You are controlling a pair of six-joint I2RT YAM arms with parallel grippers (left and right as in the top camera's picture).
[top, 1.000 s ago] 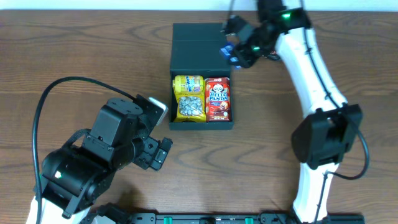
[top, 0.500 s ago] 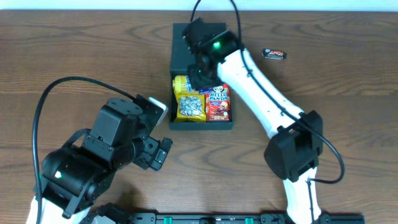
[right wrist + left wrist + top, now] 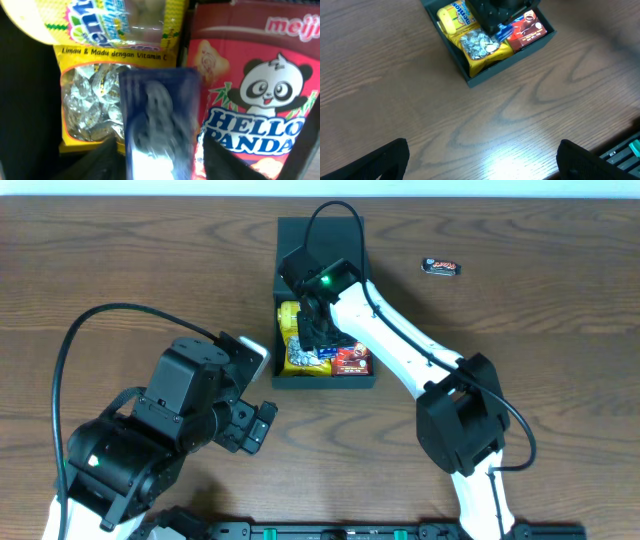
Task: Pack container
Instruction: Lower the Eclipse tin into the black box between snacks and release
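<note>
The container (image 3: 322, 232) holds a yellow packet (image 3: 292, 316) and a red box (image 3: 356, 362). A blue packet (image 3: 157, 120) sits above them between the fingers of the right hand (image 3: 159, 167); whether they are gripping it cannot be told. A dark packet (image 3: 440, 267) lies unpacked near the table's far edge. The left hand (image 3: 485, 160) is released and empty.

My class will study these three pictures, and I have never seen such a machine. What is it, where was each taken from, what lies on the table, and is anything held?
Two robot arms work at a wooden table. One picture looks down from above; the other two come from a camera on each wrist. The black container holds a yellow sweet bag and a Hello Panda box. A small dark packet lies apart on the table. The left gripper hangs open, empty. The right gripper is over the container with a blue packet between its fingers; whether it grips is unclear.
</note>
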